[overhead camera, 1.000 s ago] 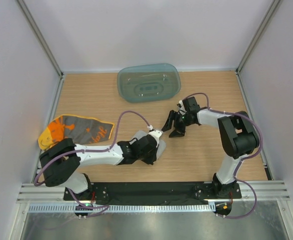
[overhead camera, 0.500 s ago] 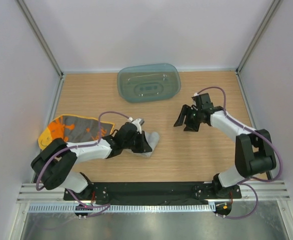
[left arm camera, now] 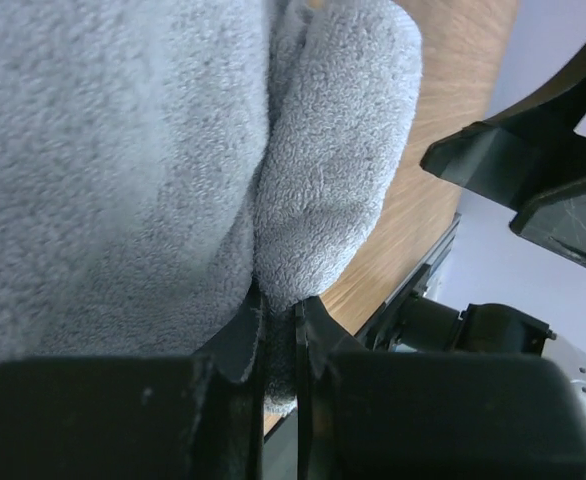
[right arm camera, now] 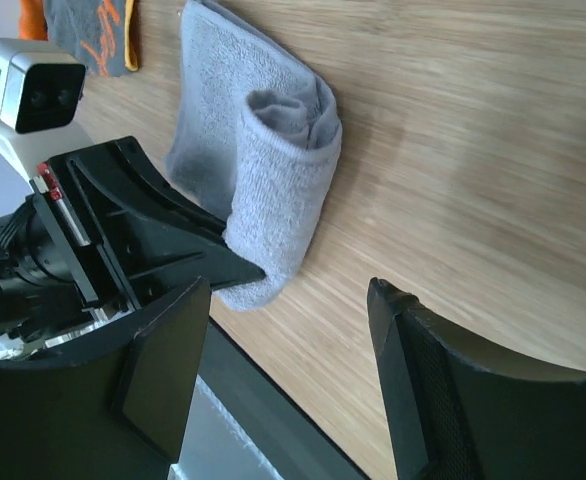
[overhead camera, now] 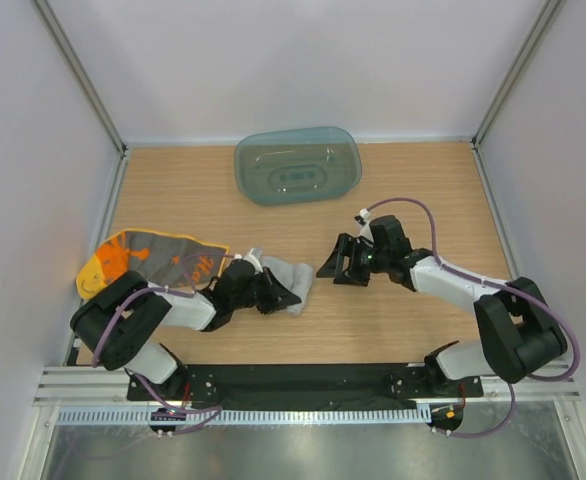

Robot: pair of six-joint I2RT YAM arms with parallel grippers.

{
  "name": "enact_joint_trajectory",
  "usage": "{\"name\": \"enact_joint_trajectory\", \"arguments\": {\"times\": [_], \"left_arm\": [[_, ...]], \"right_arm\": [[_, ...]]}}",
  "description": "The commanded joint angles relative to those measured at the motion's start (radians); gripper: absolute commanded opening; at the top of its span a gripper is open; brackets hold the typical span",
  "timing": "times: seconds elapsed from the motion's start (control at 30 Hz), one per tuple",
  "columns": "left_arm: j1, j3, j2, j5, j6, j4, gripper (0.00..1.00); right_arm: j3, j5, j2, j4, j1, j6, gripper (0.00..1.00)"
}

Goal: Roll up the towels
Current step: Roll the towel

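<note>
A grey towel point(overhead camera: 295, 271) lies partly rolled on the wood, the roll point(right arm camera: 285, 185) along its right edge and a flat part behind it. My left gripper point(overhead camera: 273, 291) is shut on the near end of that roll point(left arm camera: 323, 200), the cloth pinched between its jaws point(left arm camera: 281, 322). My right gripper point(overhead camera: 339, 264) hovers open just right of the grey towel with nothing between its fingers point(right arm camera: 288, 300). The yellow-orange towel point(overhead camera: 148, 258) with orange print lies flat at the left, partly under the left arm.
A translucent teal tray point(overhead camera: 298, 166) stands at the back centre. Grey walls close the table on three sides. A black base rail point(overhead camera: 303, 382) runs along the near edge.
The left gripper has drawn back to the left with the grey towel. The right gripper swung off to the right, then came back higher beside the towel, its jaws a little wider.
</note>
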Motion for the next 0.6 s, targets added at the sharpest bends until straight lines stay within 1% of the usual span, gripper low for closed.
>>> {"name": "enact_joint_trajectory", "arguments": {"times": [0.0, 0.13, 0.2, 0.3, 0.4, 0.43, 0.57], "left_arm": [[0.004, -0.074, 0.001, -0.063, -0.111, 0.151, 0.0], [0.007, -0.103, 0.013, -0.077, -0.143, 0.19, 0.0], [0.011, -0.114, 0.033, -0.081, -0.166, 0.23, 0.0], [0.014, -0.109, 0.075, -0.064, -0.18, 0.239, 0.0], [0.02, -0.123, 0.123, -0.044, -0.216, 0.328, 0.0], [0.02, -0.135, 0.158, -0.038, -0.239, 0.384, 0.0], [0.024, -0.132, 0.244, -0.009, -0.259, 0.484, 0.0]], "right_arm": [[-0.014, -0.034, 0.079, 0.215, 0.04, 0.068, 0.71], [-0.004, -0.037, 0.171, 0.318, 0.078, 0.09, 0.7], [0.006, -0.036, 0.2, 0.336, 0.091, 0.09, 0.7], [0.015, -0.037, 0.251, 0.373, 0.103, 0.09, 0.69], [0.018, -0.036, 0.294, 0.405, 0.115, 0.09, 0.66], [0.018, -0.036, 0.32, 0.425, 0.123, 0.091, 0.65], [0.018, -0.039, 0.389, 0.485, 0.15, 0.101, 0.57]]}}
